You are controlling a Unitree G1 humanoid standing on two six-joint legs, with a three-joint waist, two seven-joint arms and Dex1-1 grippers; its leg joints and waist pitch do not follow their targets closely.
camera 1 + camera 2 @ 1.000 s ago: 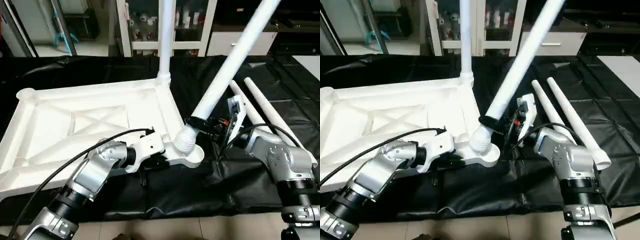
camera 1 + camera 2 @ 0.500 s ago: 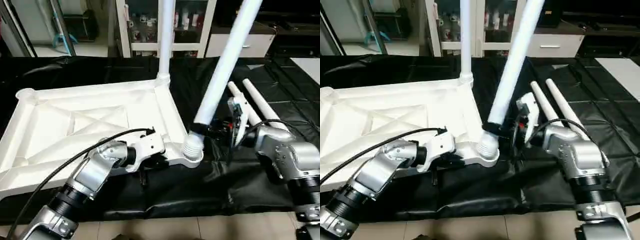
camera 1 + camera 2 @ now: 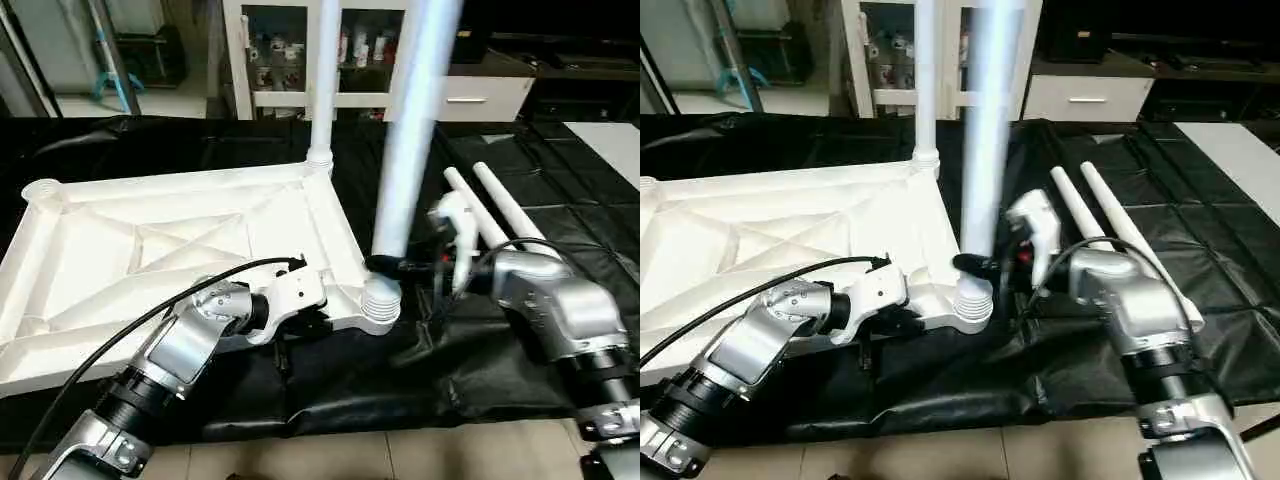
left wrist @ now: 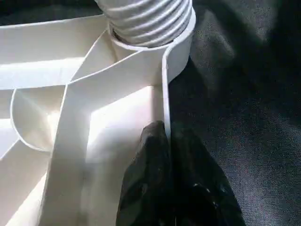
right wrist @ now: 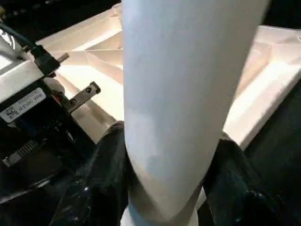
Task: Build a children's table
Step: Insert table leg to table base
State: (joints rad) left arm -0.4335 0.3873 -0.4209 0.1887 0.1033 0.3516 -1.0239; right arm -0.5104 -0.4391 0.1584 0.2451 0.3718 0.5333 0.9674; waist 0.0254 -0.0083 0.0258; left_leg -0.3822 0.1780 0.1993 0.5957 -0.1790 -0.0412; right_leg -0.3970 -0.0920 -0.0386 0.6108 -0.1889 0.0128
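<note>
Leg (image 3: 410, 140) top cut off above

1. Forearms: silver, rounded metal housings with black ribbed collars at the joints.
2. Left hand (image 3: 318, 322): white wrist block, black fingers (image 4: 155, 188), black cable looping back.
3. Right hand (image 3: 388, 264): white wrist housing, black fingers (image 5: 101, 188), black cables.

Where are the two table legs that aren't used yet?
The two spare legs lie side by side on the black cover, on the robot's right, just behind its right claw.
</note>
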